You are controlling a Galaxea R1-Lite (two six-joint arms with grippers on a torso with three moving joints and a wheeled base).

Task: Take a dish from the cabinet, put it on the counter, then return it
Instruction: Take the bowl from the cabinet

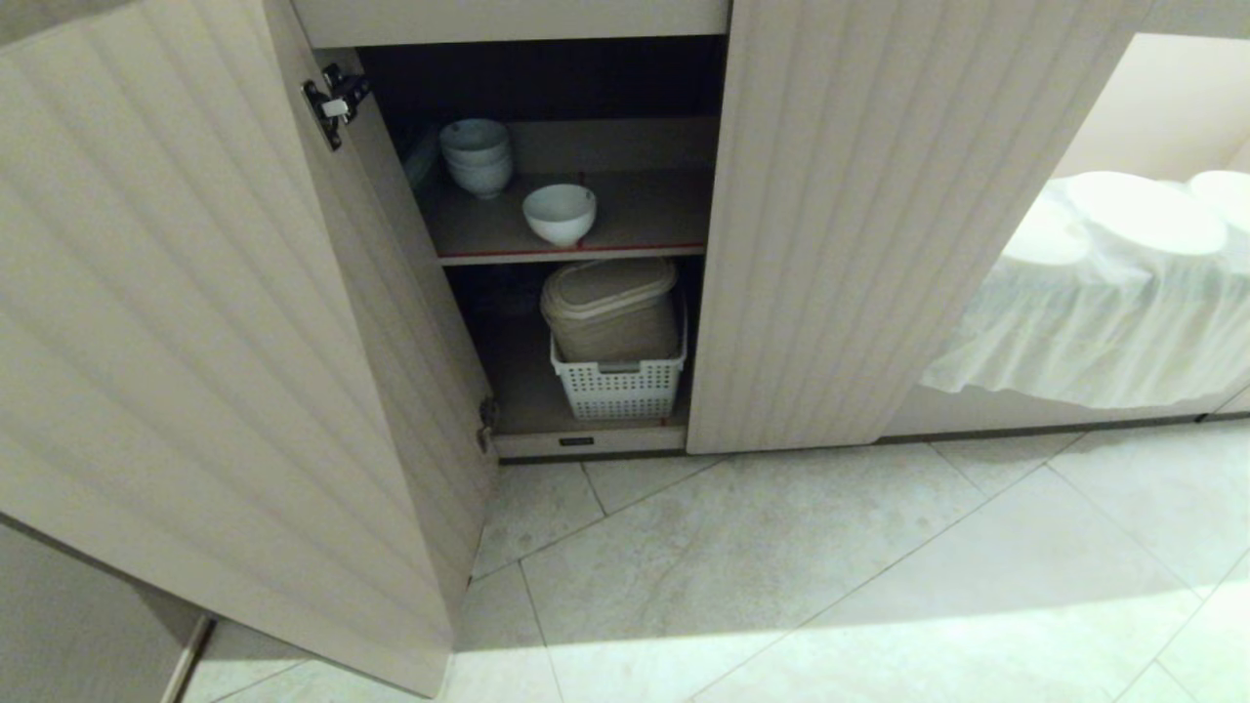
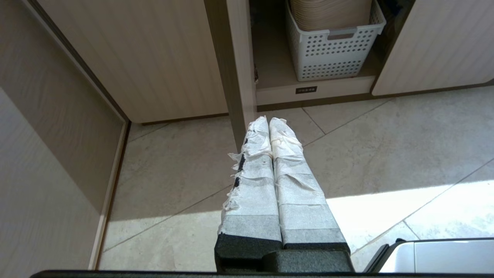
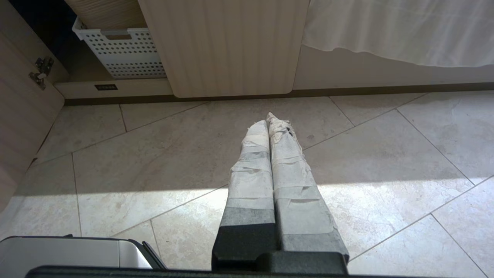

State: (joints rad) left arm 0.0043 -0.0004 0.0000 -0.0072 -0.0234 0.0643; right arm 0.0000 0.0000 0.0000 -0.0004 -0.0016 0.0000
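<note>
- The left gripper (image 2: 269, 120) hangs low over the floor tiles (image 1: 781, 566), its taped fingers (image 2: 252, 185) pressed together and holding nothing. It is aimed at the open door's edge, so a straight push forward could knock that door.
- The right gripper (image 3: 269, 117) hangs the same way over the tiles, fingers (image 3: 293, 181) pressed together and empty, facing the closed door (image 1: 859, 225). Neither arm shows in the head view, so the whole reach is yet to be made.
- The open door (image 1: 215, 322) stands out at nine o'clock of the opening. An arm swinging in from that side could catch it or its hinge (image 1: 335, 101).
- In the cabinet (image 1: 518, 20), the white basket (image 1: 617, 386) holding a lidded tub (image 1: 610, 308) sits at six o'clock of the dish. It stands proud under the shelf, and a low approach could snag it.
- The dish (image 1: 560, 213) stands alone near the shelf's red-edged front (image 1: 571, 253), upright. Its glossy curved wall may slip from a rim pinch and fall.
- The stack of bowls (image 1: 476, 156) lies at about ten o'clock of the dish, farther back. Overreaching could bump it, or grab the wrong bowl.
</note>
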